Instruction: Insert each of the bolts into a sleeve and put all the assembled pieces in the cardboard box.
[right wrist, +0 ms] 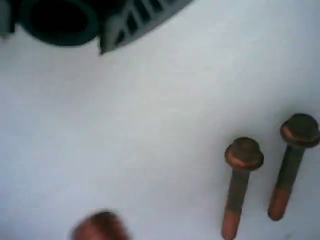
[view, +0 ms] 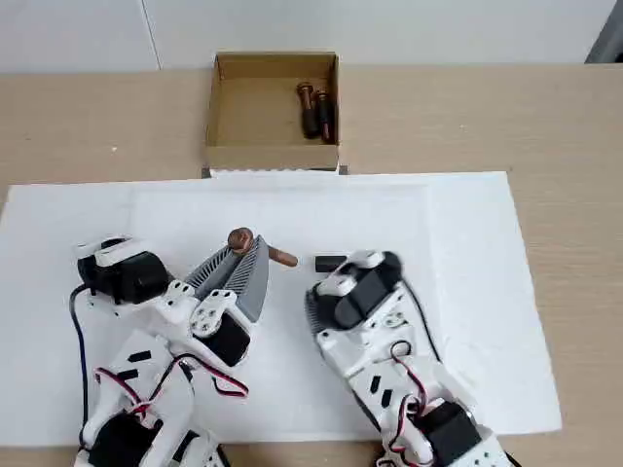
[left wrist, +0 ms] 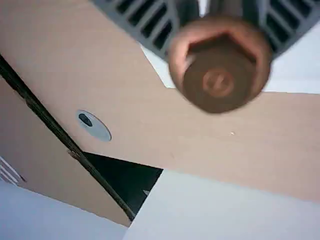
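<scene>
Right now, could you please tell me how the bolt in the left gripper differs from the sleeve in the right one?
The bolt is copper-coloured; the sleeve is black. The bolt has a wide head and a slim shaft; the sleeve is a short hollow tube. Both are clamped over the white sheet, the bolt in the left gripper, the sleeve in the right gripper, not touching.

bright, even light all over; thin soft shadow edging the cardboard box point(view: 273, 156)
</scene>
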Robot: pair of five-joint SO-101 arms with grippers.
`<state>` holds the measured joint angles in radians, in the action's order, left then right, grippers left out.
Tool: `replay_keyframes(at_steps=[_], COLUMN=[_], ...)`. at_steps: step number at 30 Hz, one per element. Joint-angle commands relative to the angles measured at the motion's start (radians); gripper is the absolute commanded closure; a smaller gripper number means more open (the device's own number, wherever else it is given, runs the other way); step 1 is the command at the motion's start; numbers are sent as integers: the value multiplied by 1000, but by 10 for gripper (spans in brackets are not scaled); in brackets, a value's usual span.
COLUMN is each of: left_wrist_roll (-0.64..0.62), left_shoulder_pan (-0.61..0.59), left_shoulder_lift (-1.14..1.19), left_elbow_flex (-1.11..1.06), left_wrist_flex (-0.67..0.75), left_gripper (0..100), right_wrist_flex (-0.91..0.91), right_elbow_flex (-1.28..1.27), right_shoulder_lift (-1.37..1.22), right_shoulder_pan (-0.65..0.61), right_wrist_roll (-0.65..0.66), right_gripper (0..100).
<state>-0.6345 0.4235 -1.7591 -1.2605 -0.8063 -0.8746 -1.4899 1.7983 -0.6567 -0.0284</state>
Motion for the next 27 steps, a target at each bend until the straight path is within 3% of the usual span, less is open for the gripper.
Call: replay_keyframes(at_steps=[1,13,27], left_wrist_roll=[-11,-9,-6], left_shoulder_pan=[5,5,6], left_shoulder_lift=[-11,-9,-9], left_elbow_flex=[4,2,-24], left_wrist_flex=[29,25,-31], left_gripper=[994,994,994], right_wrist_flex=[93,386,417], right_elbow_flex=[-6,-132,-124], right_shoulder_lift=[16,16,16], right_shoulder_pan=[-31,-30,-30], right_wrist_roll=[86,310,319], right_gripper=[995,996,996])
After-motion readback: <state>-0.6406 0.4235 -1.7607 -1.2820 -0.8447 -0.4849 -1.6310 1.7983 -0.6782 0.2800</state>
